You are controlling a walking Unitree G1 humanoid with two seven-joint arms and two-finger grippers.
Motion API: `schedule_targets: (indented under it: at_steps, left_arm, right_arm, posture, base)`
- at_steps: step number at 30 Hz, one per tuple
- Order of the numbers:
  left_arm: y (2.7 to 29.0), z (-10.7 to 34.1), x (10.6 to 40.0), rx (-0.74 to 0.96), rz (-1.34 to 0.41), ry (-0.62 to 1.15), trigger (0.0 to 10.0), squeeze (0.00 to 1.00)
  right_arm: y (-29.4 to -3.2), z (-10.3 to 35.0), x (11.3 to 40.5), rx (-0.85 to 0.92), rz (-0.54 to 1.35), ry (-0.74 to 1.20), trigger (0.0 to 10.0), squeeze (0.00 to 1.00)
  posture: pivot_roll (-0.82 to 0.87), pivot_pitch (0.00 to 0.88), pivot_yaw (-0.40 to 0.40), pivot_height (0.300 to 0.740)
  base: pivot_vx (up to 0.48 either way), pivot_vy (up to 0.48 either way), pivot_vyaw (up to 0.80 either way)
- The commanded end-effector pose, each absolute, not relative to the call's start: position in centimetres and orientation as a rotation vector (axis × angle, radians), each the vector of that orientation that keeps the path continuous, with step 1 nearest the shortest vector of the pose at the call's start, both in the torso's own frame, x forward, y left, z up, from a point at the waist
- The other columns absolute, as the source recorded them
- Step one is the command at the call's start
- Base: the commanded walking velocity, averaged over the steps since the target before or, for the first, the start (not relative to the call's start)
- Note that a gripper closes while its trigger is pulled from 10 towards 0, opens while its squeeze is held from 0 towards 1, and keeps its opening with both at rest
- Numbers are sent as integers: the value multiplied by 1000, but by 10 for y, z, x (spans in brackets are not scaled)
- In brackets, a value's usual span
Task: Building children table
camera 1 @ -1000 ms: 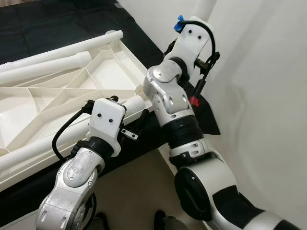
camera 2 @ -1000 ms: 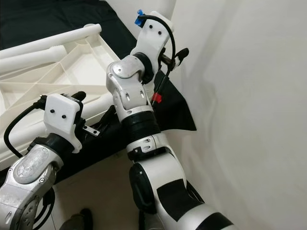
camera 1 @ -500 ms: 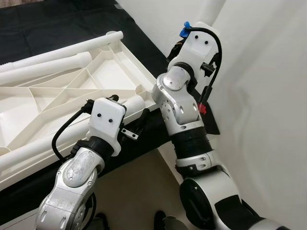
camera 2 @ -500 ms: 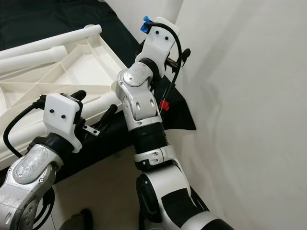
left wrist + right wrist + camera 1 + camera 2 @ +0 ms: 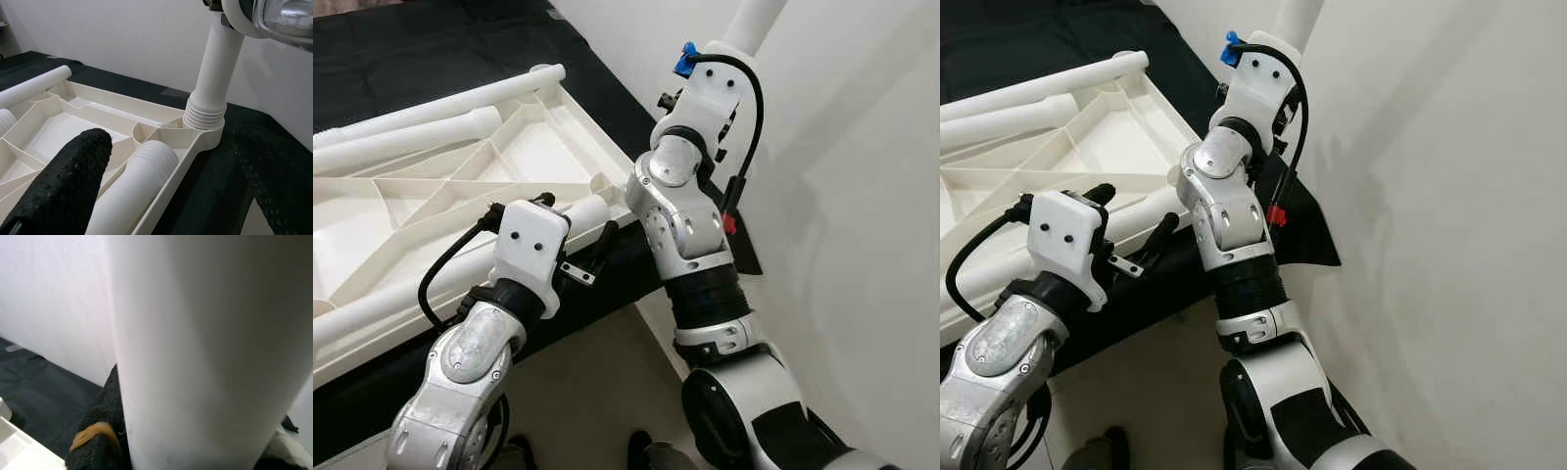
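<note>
The white ribbed tabletop lies upside down on a black cloth. One white leg stands upright with its threaded end in the near corner socket. High on this leg my right gripper is shut, a black finger pressed against its side. The leg's top rises past my right wrist. My left gripper hovers open over a second leg that lies across the tabletop near that corner, its fingers apart on either side.
Two more white legs lie along the tabletop's far edge. A white wall stands close on the right. The black cloth covers the surface beyond, and beige floor lies just before me.
My right wrist has turned around the upright leg and its forearm has swung rightwards. The left arm and the tabletop have stayed put.
</note>
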State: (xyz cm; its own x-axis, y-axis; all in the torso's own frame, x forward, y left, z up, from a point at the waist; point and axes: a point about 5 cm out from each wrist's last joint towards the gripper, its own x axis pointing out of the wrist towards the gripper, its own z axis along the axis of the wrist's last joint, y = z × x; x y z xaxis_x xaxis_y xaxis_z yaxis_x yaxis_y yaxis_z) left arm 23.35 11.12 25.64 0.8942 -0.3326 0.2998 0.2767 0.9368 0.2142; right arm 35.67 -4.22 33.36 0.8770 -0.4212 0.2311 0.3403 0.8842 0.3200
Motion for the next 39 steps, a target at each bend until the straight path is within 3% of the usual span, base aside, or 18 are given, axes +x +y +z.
schedule_targets:
  at_steps: [1, 8, 13, 14, 17, 18, 21, 25, 29, 32, 34, 39]
  left_arm:
    - [111, 254, 232, 171, -320, -337, 10000, 0]
    - [111, 255, 234, 174, -317, -342, 10000, 0]
    - [109, 252, 234, 159, -332, -327, 10000, 0]
    - [106, 249, 234, 156, -344, -315, 10000, 0]
    - [104, 246, 233, 153, -352, -307, 10000, 0]
    - [101, 241, 233, 150, -361, -290, 10000, 0]
    - [96, 230, 231, 130, -371, -249, 10000, 0]
    - [91, 218, 229, 112, -381, -214, 10000, 0]
    - [93, 210, 233, 112, -379, -194, 10000, 0]
    - [95, 209, 234, 113, -373, -192, 10000, 0]
    - [95, 202, 234, 99, -406, -166, 10000, 0]
    - [97, 199, 236, 113, -407, -163, 10000, 0]
  right_arm:
    - [-17, 315, 349, 324, -317, -220, 0, 0]
    - [-15, 330, 348, 387, -234, -272, 0, 0]
    - [-32, 378, 356, 480, -138, -419, 0, 0]
    - [-38, 389, 361, 488, -74, -436, 2588, 0]
    - [-42, 396, 364, 494, -25, -446, 2588, 0]
    - [-51, 402, 369, 457, 27, -481, 10000, 0]
    - [-71, 401, 380, 398, 48, -478, 10000, 0]
    - [-90, 397, 375, 307, 272, -632, 10000, 0]
    - [-112, 374, 380, 180, 284, -643, 10000, 0]
    - [-117, 370, 382, 182, 315, -638, 10000, 0]
    - [-122, 365, 379, 148, 544, -646, 10000, 0]
    - [-128, 363, 378, 90, 648, -635, 10000, 0]
  posture:
    - [50, 293, -125, 740]
    - [52, 284, -130, 740]
    - [50, 264, -133, 740]
    - [50, 258, -135, 740]
    - [50, 255, -135, 740]
    - [45, 242, -134, 740]
    - [43, 230, -132, 740]
    - [39, 215, -122, 740]
    - [36, 190, -110, 740]
    - [36, 186, -110, 740]
    - [39, 178, -104, 740]
    - [40, 164, -102, 740]
  base:
    - [0, 0, 0]
    - [0, 0, 0]
    - [0, 0, 0]
    - [0, 0, 0]
    - [0, 0, 0]
    - [0, 0, 0]
    - [0, 0, 0]
    - [0, 0, 0]
    - [0, 0, 0]
    - [0, 0, 0]
    - [0, 0, 0]
    - [0, 0, 0]
